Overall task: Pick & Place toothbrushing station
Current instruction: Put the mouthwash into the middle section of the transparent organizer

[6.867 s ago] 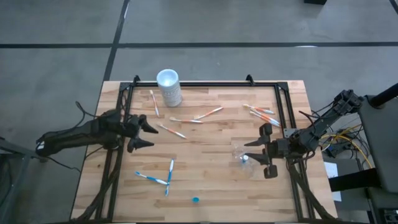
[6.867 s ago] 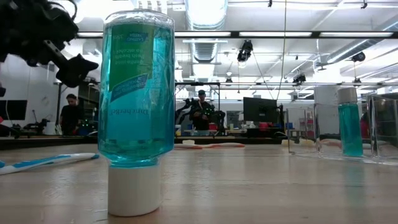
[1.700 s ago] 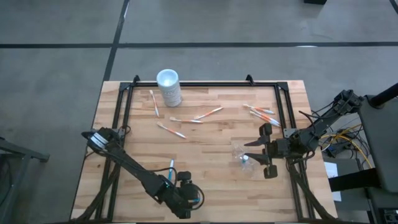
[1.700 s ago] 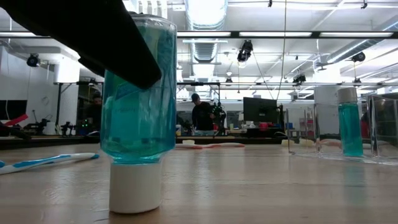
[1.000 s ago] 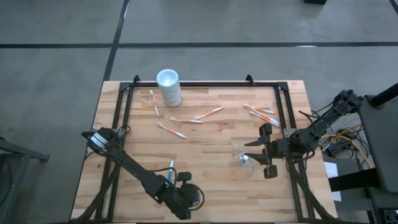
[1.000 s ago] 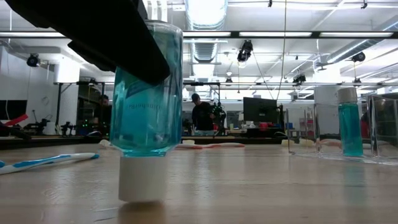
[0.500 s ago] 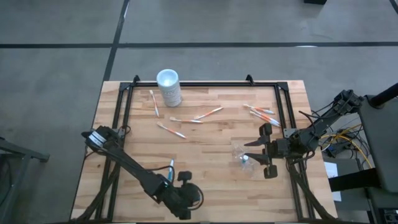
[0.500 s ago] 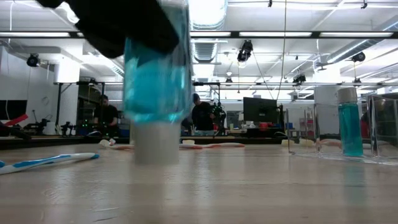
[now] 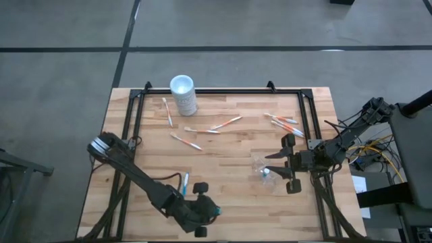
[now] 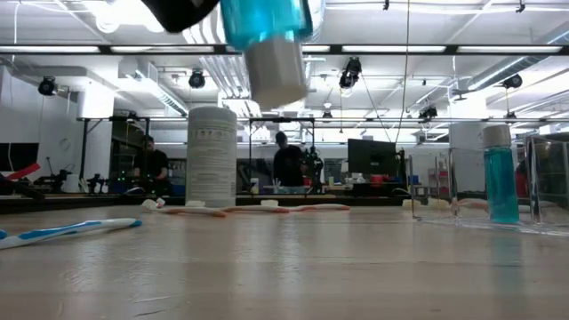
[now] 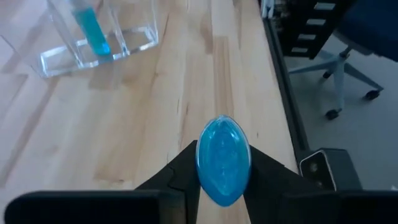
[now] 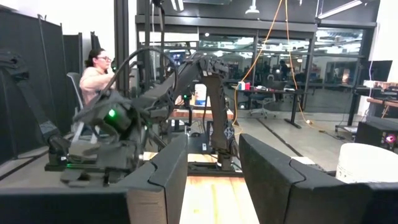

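Observation:
My left gripper (image 9: 206,212) is near the table's front edge, shut on a small blue bottle (image 10: 265,20) with a white cap (image 10: 276,71). The see-through cup (image 9: 264,169) stands on the wood at the right, with a blue bottle inside it (image 10: 500,184). My right gripper (image 9: 289,164) waits just right of the cup, open, with nothing between its fingers. Orange-and-white toothbrushes (image 9: 214,127) lie flat toward the far side. A blue-and-white toothbrush (image 9: 185,181) lies near my left arm. My left gripper pinches the bottle's blue body (image 11: 224,182) between its two fingers, one on each side. The fingers come slanting down from the table's left. The bottle hangs clear of the table, cap end down and a little tilted.
A tall opaque white cup (image 9: 183,94) stands at the far side, left of centre. More orange-and-white toothbrushes (image 9: 283,122) lie at the far right. A black frame (image 9: 223,90) runs along the table's edges. People stand in the room beyond the table.
My left gripper has gone up with the blue bottle. The bottle stood cap down on the table a second ago and now hangs clear above it, slightly tipped. With it raised, the white cup behind shows in the low view.

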Available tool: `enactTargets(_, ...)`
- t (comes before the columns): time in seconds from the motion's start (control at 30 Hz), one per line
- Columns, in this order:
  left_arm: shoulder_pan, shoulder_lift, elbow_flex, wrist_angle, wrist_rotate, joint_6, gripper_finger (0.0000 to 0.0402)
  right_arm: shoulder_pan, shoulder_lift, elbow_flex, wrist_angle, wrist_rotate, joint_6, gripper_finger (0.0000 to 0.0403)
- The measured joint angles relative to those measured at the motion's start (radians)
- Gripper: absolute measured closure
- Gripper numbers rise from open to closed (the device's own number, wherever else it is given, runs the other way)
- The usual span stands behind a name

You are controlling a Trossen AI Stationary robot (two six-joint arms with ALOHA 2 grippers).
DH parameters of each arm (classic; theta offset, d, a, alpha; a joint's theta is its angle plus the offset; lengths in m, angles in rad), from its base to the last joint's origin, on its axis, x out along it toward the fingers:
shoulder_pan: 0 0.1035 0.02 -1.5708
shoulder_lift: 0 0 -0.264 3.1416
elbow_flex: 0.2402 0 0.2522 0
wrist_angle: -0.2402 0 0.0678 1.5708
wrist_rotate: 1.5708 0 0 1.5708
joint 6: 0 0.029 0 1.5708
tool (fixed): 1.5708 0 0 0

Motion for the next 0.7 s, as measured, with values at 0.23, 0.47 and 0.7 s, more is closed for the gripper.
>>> enactTargets(0.23,0.001,-0.011,-0.001,0.008,-0.055,0.059,0.0305,0.0,0.0,-0.001,-0.002,0.0,0.0,0.0262)
enactTargets(0.47,-0.002,-0.036,0.001,0.064,-0.145,0.12,0.0306,0.0,0.0,-0.001,-0.004,0.0,0.0,0.0262)
enactTargets(0.7,0.002,-0.084,-0.004,0.119,-0.187,0.166,0.0314,0.0,0.0,-0.001,-0.006,0.0,0.0,0.0262)
